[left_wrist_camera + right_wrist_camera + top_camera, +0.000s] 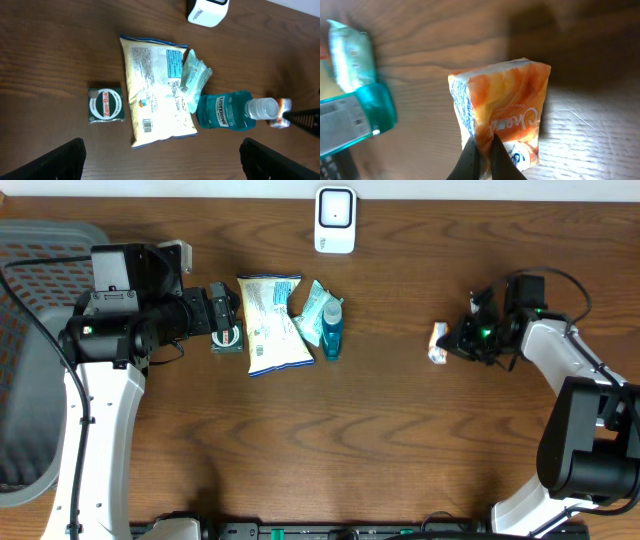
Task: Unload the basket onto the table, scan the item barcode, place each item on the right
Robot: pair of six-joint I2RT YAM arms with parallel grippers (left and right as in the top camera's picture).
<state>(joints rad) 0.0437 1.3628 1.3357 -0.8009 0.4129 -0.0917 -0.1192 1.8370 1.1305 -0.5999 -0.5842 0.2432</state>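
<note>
The right gripper [482, 150] is clenched, its two black fingertips pressed together on the lower edge of a small orange-and-white plastic sachet [505, 105]. Only the right wrist view shows this pinch and the sachet's white lettering. The overhead view gives merely a pale scrap at the gripper's tip, over the right part of the brown wooden table [400, 440], well apart from the white box-shaped barcode scanner [335, 220] at the far edge.

The left gripper [226, 330] is released, jaws spread wide, and grasps nothing. From above it covers part of a small square green tin with a round white label [105, 105]. The left wrist view shows that tin whole, lying free on the wood between the splayed fingers [60, 160].

Just beside the tin lies a flat white-and-blue snack bag [157, 95], printed back up, with a barcode near its lower corner that the overhead view does not resolve. A crumpled teal wipes packet [195, 77] overlaps the bag's edge, and a blue-green mouthwash bottle with a clear cap [225, 110] lies on its side touching the packet.

A grey plastic mesh basket [30, 300] appears only from overhead, at the left edge.
</note>
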